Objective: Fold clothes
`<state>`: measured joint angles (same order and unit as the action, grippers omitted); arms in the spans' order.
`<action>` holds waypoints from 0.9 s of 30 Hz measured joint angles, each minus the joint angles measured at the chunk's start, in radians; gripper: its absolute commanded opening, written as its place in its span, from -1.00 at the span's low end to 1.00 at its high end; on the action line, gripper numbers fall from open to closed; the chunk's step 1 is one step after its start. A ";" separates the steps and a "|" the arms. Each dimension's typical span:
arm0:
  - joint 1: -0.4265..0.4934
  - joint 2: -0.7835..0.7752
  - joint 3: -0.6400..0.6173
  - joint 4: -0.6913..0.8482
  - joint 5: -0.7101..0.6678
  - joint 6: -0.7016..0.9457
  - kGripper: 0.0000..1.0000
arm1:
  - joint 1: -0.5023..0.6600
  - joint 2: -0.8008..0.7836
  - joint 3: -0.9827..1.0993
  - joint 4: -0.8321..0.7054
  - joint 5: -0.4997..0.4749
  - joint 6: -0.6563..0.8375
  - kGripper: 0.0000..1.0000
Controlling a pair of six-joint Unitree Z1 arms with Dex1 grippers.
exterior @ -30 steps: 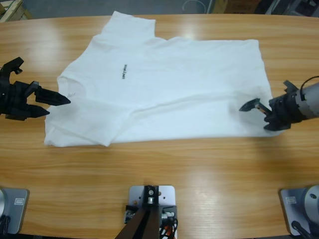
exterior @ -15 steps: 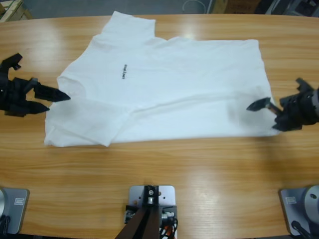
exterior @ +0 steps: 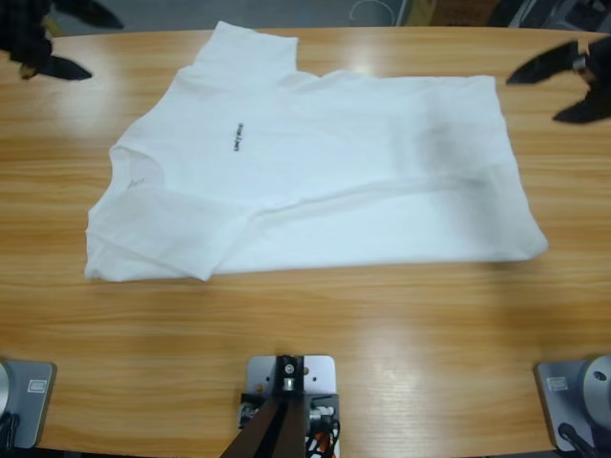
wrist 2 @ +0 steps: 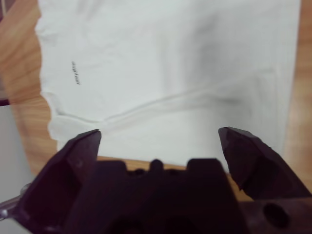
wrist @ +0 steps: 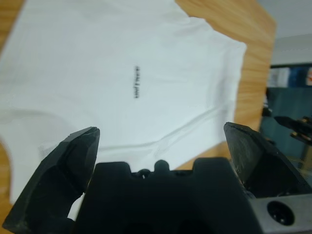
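Presently the white T-shirt [exterior: 315, 172] lies spread on the wooden table [exterior: 382, 353], filling the middle and upper part of the high view, partly folded. Its lower portion is doubled over along a long crease running from lower left toward middle right. One sleeve projects toward the top edge of the frame, left of centre. A small dark printed mark [exterior: 238, 136] sits left of centre on the cloth. The fabric lies flat, with faint creases and a soft shadow at right of centre.

Left gripper [exterior: 67, 40]: upper left corner of the high view, well apart from the shirt, jaws spread and empty. In the left wrist view the left gripper [wrist: 163, 139] shows both black jaws wide apart with nothing between them; the T-shirt [wrist: 122, 73] and its printed mark [wrist: 136, 82] lie beyond, with the table [wrist: 253, 58] showing at upper right.

Right gripper [exterior: 554, 91]: upper right edge of the high view, clear of the garment, jaws separated and empty. In the right wrist view the right gripper [wrist 2: 158, 141] looks between parted jaws onto the T-shirt [wrist 2: 170, 73], crease visible, printed mark [wrist 2: 75, 72] at upper left, table [wrist 2: 19, 73] at the left edge.

Neither gripper touches the cloth.
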<state>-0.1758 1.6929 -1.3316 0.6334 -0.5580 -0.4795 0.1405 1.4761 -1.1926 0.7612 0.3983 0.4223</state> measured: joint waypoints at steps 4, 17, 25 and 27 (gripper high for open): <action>0.031 0.130 -0.111 0.041 -0.113 0.002 0.95 | -0.038 0.080 -0.140 0.018 0.058 -0.020 0.97; 0.130 0.452 -0.626 0.328 -0.169 0.052 0.95 | -0.149 0.370 -0.547 0.161 0.106 -0.034 0.96; 0.157 0.622 -0.818 0.439 -0.169 0.098 0.92 | -0.216 0.466 -0.567 0.170 0.109 -0.086 0.96; 0.161 0.652 -0.847 0.456 -0.169 0.109 0.92 | -0.233 0.482 -0.567 0.170 0.112 -0.103 0.96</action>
<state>-0.0144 2.3453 -2.1787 1.0895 -0.7274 -0.3708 -0.0922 1.9583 -1.7597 0.9310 0.5100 0.3197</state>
